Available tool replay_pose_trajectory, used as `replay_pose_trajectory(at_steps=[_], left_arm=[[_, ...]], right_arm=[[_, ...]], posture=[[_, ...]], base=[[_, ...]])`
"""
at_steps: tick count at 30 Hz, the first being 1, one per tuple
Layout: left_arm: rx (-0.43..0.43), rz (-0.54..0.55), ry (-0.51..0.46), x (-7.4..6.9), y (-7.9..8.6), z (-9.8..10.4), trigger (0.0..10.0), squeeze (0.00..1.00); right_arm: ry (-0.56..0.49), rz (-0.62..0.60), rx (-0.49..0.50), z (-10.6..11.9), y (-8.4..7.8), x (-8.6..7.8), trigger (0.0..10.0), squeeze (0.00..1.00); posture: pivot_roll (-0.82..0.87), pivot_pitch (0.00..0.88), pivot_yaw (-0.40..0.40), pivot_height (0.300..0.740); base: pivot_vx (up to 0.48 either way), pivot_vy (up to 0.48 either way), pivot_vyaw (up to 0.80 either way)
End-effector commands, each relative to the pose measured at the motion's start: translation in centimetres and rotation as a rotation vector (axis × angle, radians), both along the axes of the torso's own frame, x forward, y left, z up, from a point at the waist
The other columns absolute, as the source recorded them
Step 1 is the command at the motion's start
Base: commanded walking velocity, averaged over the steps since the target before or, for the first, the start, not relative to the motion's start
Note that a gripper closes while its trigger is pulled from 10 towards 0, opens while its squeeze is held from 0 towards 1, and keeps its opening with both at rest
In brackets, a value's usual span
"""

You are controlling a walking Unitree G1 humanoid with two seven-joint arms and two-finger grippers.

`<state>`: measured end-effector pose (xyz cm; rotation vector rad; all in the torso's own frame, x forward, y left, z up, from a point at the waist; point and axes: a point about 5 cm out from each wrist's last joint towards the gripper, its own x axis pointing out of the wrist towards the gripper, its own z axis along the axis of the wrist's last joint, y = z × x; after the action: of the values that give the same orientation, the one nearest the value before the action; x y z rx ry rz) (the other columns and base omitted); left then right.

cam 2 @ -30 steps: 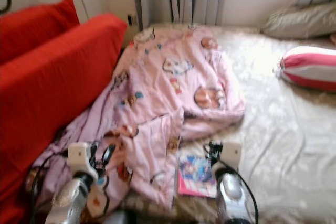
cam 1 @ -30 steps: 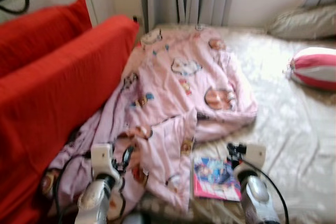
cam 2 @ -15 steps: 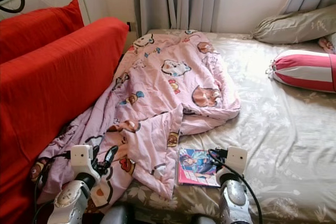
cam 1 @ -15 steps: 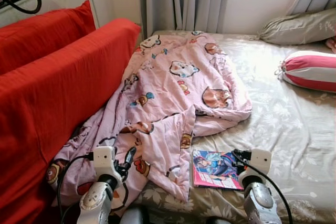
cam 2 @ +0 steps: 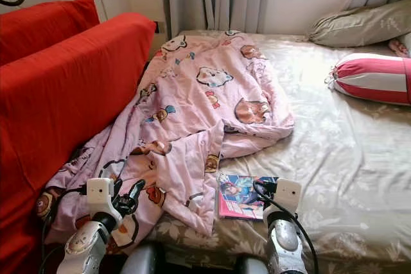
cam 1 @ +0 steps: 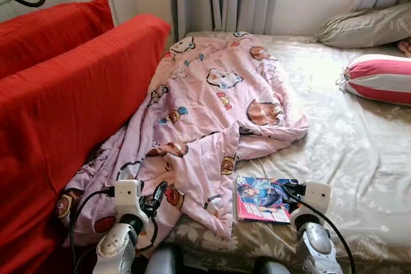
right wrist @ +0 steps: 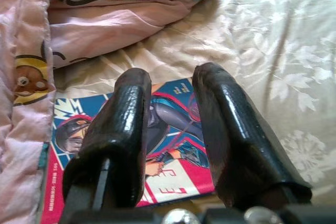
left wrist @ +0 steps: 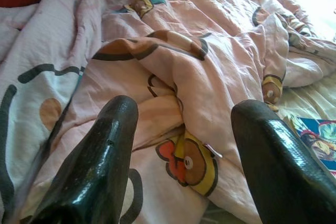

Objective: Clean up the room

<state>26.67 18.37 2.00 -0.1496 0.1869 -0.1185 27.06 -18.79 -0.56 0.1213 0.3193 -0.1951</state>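
**Bed, near edge: grippers over blanket and magazine**

Pink cartoon blanket (cam 1: 212, 113) lies crumpled on bed (cam 1: 359, 152), left side. Magazine (cam 1: 264, 198) lies flat just right of it. Left gripper (left wrist: 184, 145) open over blanket; right gripper (right wrist: 169, 129) slightly parted, apparently above magazine.

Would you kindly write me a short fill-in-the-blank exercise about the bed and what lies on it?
1. The pink quilt lies crumpled beside the ____ cushions.
2. The right gripper hovers above the ____, which lies flat on the floral sheet.
3. The left gripper has its fingers ____ over the quilt.
4. The bolster is striped red and ____.

Missing words: red; magazine; open; white
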Motion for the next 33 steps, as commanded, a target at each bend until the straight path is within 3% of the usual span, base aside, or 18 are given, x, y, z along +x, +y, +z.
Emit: replay_pose_trajectory(at_steps=[1, 23, 27, 33], left_arm=[[-0.003, 0.004, -0.009, 0.0, 0.2, 0.3, 10.0, 0.0], [-0.006, 0.001, 0.014, -0.3, 0.4, -0.1, 10.0, 0.0], [-0.005, 0.003, 0.013, -0.3, 0.4, 0.0, 10.0, 0.0], [-0.002, 0.002, 0.008, -0.3, 0.7, 0.2, 10.0, 0.0]], right_arm=[[-0.002, -0.004, -0.004, 0.2, -0.1, 0.3, 10.0, 0.0], [0.04, 0.029, 0.013, -0.3, 1.1, 0.4, 10.0, 0.0], [0.036, 0.041, 0.022, -0.2, 1.3, 0.5, 10.0, 0.0], [0.026, -0.025, 0.084, -0.2, 0.8, 0.5, 10.0, 0.0]], posture=[[0.07, 0.025, 0.011, 0.62], [0.07, 0.059, 0.021, 0.61], [0.07, 0.056, 0.023, 0.59], [0.09, 0.085, 0.035, 0.59]], base=[[0.0, 0.0, 0.0], [0.0, 0.0, 0.0], [0.0, 0.0, 0.0], [0.0, 0.0, 0.0]])
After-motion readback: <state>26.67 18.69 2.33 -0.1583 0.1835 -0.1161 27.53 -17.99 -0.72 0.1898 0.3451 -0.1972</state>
